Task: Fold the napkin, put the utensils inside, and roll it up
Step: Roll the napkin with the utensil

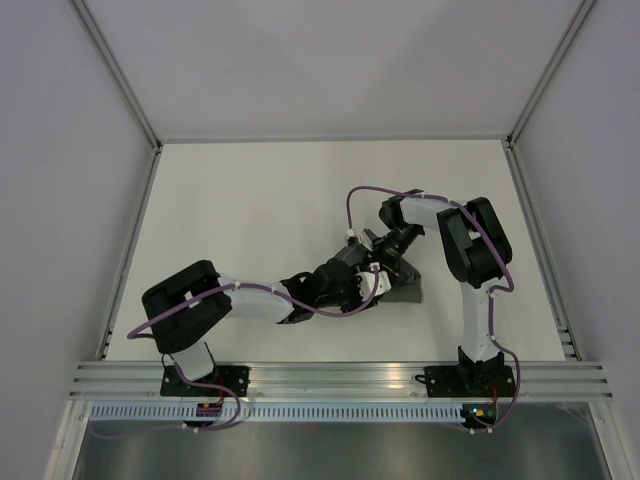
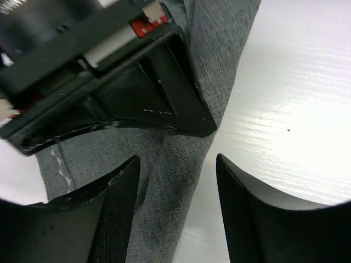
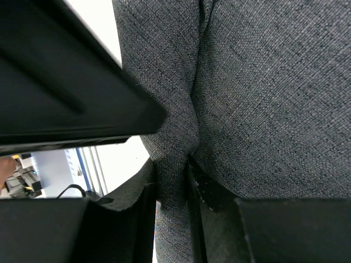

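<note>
At the right gripper [image 3: 173, 203] I find the jaws narrow, pinching a raised ridge of the napkin [image 3: 263, 98] between them. The left gripper [image 2: 176, 211] stands moderately wide and holds nothing. It straddles a folded band of the cloth, with one finger over the fabric and the other over bare table [image 2: 296, 109]. From above, the napkin reads as a compact dark bundle, right of centre and near the table's front, with both grippers crowded onto it. My judgement is that folding is done or well advanced, since the cloth lies gathered and not spread flat. No tidy roll shows, so rolling is left to finish. No utensils appear in any view, and I cannot tell whether they lie inside the cloth.
</note>
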